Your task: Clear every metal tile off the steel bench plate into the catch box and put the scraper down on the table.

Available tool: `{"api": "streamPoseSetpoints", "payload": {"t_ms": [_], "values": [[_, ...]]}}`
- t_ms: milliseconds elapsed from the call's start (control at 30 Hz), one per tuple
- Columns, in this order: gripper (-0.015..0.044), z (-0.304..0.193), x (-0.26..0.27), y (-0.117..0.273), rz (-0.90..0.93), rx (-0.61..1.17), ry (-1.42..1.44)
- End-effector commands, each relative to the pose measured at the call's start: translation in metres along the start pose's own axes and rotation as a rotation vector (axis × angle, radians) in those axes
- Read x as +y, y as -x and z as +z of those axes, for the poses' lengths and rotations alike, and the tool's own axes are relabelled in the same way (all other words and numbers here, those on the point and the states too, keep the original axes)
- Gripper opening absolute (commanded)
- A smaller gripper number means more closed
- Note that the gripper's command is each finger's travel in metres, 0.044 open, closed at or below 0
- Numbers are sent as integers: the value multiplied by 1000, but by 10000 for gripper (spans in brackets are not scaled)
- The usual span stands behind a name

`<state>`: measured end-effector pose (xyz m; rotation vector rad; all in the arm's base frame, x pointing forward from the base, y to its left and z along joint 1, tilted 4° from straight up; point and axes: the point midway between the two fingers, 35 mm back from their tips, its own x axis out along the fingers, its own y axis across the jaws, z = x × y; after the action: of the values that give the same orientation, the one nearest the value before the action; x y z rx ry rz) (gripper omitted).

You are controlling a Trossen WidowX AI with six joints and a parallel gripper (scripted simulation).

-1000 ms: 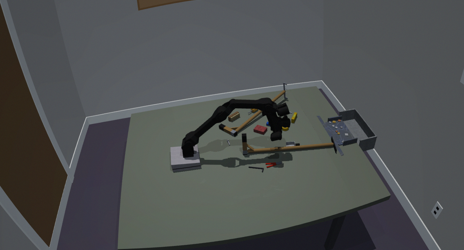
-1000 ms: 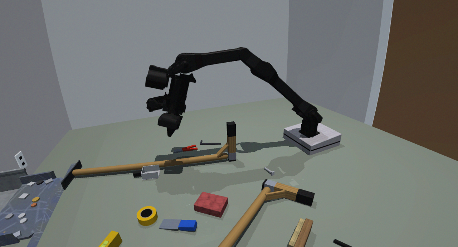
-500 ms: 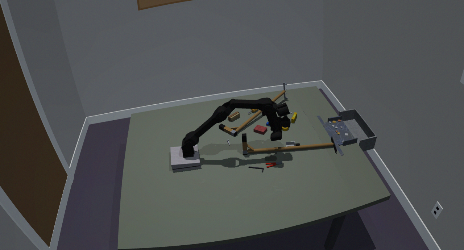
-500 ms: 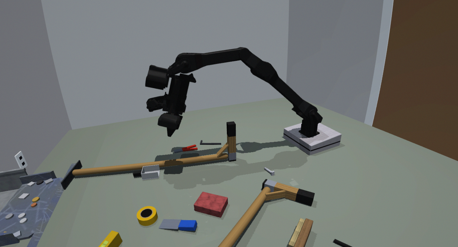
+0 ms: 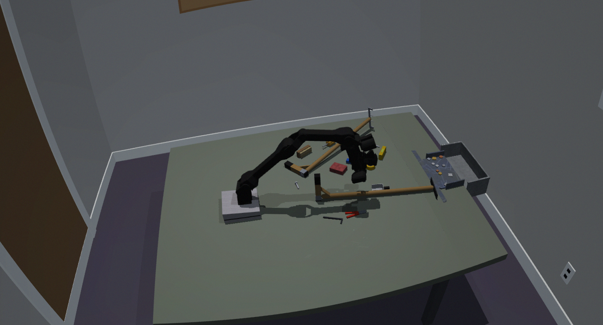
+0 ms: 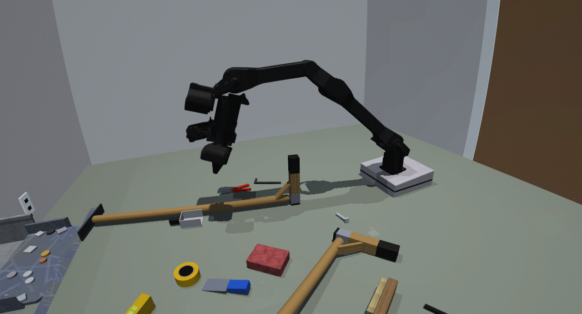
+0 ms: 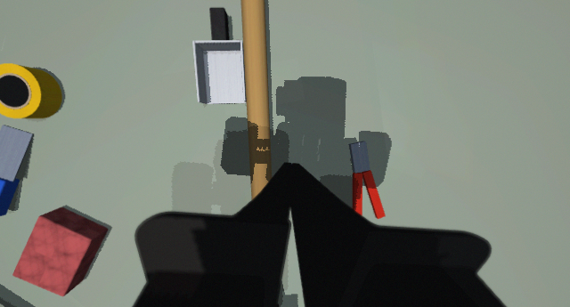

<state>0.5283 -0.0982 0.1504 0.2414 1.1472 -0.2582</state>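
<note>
My gripper (image 5: 358, 181) (image 6: 217, 170) (image 7: 290, 170) is shut and empty, in the air above the table. The long scraper (image 5: 400, 191) (image 6: 142, 215) (image 7: 256, 53) lies on the table with its grip block standing up at the near end. Its dark blade (image 6: 90, 222) is beside the near edge of the steel plate (image 5: 427, 167) (image 6: 52, 267). Several metal tiles, one a pale square tile (image 5: 450, 174) (image 6: 30, 249), lie scattered on the plate. The grey catch box (image 5: 478, 187) (image 6: 12, 222) is at the plate's far end; no tiles show in its visible part.
A white tray (image 5: 377, 187) (image 6: 191, 219) (image 7: 224, 77) lies against the scraper handle. Red-handled pliers (image 5: 352, 214) (image 7: 374, 196) lie on its other side. A second long tool (image 5: 322, 159) (image 6: 311, 281), a red block (image 5: 338, 168) (image 6: 267, 258) and yellow tape (image 6: 178, 278) are also around.
</note>
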Motion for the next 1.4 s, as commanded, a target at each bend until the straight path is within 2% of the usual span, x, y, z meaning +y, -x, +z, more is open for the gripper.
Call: {"api": "streamPoseSetpoints", "payload": {"t_ms": [0, 867, 1367], "values": [[0, 0, 0, 0, 0, 0, 0], [0, 0, 0, 0, 0, 0, 0], [394, 5, -6, 51, 45, -97, -1]]}}
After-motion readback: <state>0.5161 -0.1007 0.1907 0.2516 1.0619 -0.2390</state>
